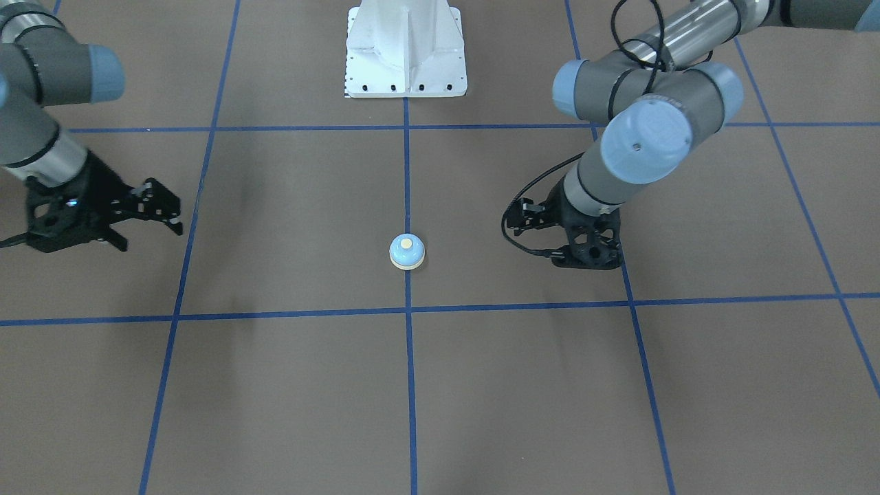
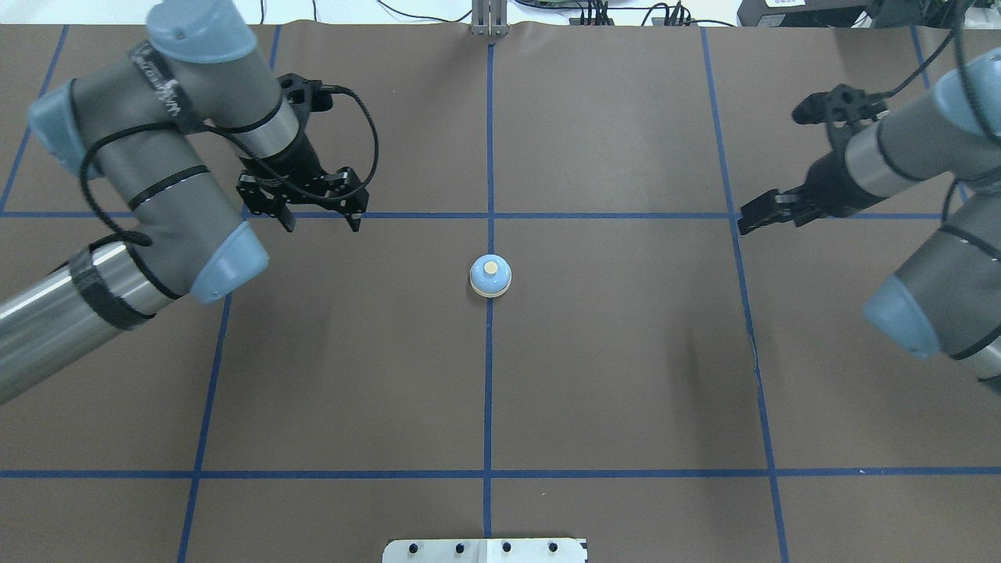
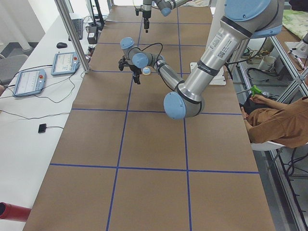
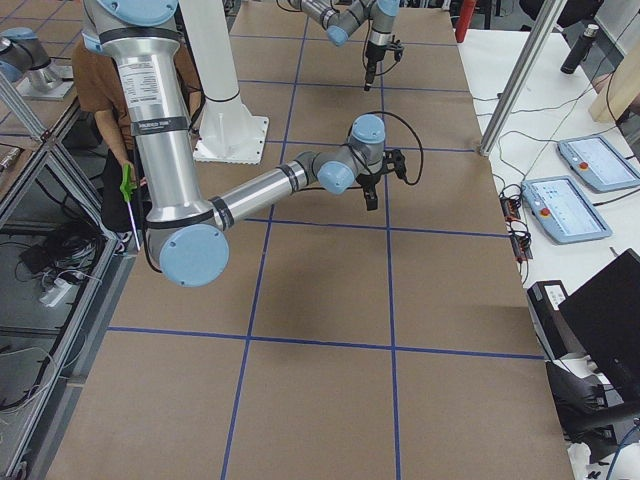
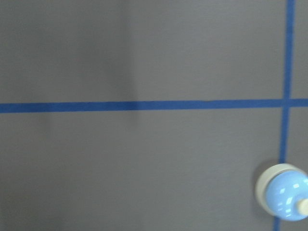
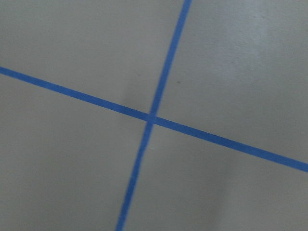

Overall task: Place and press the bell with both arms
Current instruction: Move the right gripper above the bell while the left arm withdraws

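The small light-blue dome bell with cream button stands upright on the blue centre tape line (already placed, I judge). Left gripper, fingers spread, should close first, then press squarely; right gripper is still wide open.

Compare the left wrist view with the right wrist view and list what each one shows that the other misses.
Only the left wrist view shows the bell, low at its right edge, sitting on a blue tape line. Only the right wrist view shows a bare tape crossing at its centre, seen at a slant, with nothing on it. Both show the brown table surface with blue grid lines, and neither shows any claw.
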